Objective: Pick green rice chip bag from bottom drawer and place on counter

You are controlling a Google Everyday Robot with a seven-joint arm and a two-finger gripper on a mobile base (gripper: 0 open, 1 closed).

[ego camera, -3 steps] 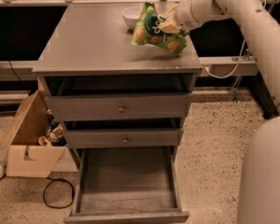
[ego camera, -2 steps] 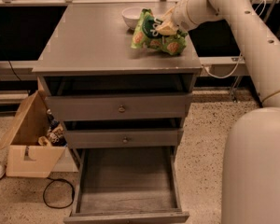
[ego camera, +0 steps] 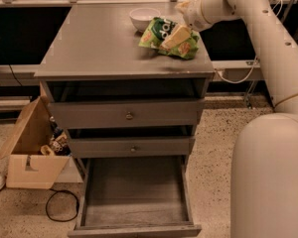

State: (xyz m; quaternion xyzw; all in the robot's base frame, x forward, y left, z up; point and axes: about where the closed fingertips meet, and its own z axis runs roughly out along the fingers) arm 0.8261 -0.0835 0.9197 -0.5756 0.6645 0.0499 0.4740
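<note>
The green rice chip bag [ego camera: 169,37] was laid on the counter [ego camera: 99,43], near the back right corner, just beside a white bowl [ego camera: 144,18]. The gripper [ego camera: 186,9] was held just above and behind the bag. The gripper was open and was not gripping anything. The bottom drawer [ego camera: 134,202] was seen pulled open.

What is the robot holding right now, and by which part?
Nothing. The gripper is at the upper right edge of the green chip bag, which lies on the counter.
</note>
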